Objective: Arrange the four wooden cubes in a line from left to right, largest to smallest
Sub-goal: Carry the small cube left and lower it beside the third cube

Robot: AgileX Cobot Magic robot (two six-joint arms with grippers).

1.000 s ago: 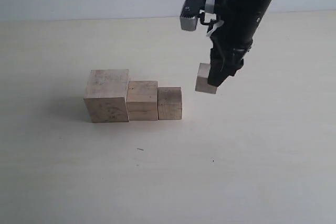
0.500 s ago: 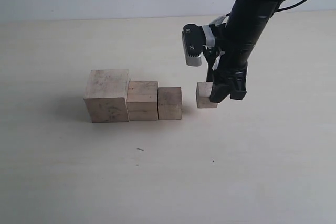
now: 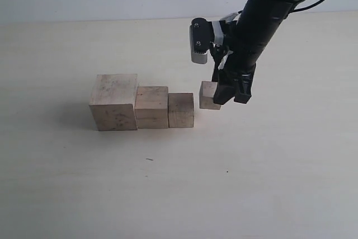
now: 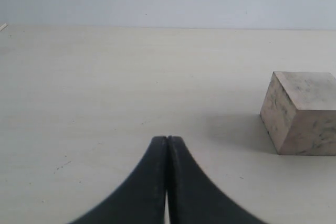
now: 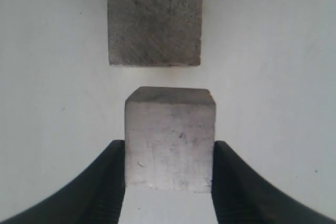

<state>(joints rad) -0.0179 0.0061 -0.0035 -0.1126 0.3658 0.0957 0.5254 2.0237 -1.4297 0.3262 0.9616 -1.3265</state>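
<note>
Three of the four wooden cubes stand touching in a row: the largest cube (image 3: pixel 114 102) on the left, then the second cube (image 3: pixel 151 107) and the third cube (image 3: pixel 180 109). My right gripper (image 3: pixel 230 96) is shut on the smallest cube (image 3: pixel 208 94), which sits low just right of the third, with a small gap between them. The right wrist view shows the smallest cube (image 5: pixel 169 137) clamped between both fingers of the right gripper (image 5: pixel 169 150), with the third cube (image 5: pixel 154 19) beyond it. My left gripper (image 4: pixel 167 140) is shut and empty, with the largest cube (image 4: pixel 302 113) off to its side.
The pale tabletop (image 3: pixel 179 183) stretches around the row, with a light wall behind it. The right arm (image 3: pixel 263 15) comes down from the upper right over the row's right end. The left arm is out of the exterior view.
My right gripper came down with the smallest cube, then moved left toward the third cube. The three cubes in the row have not moved.
</note>
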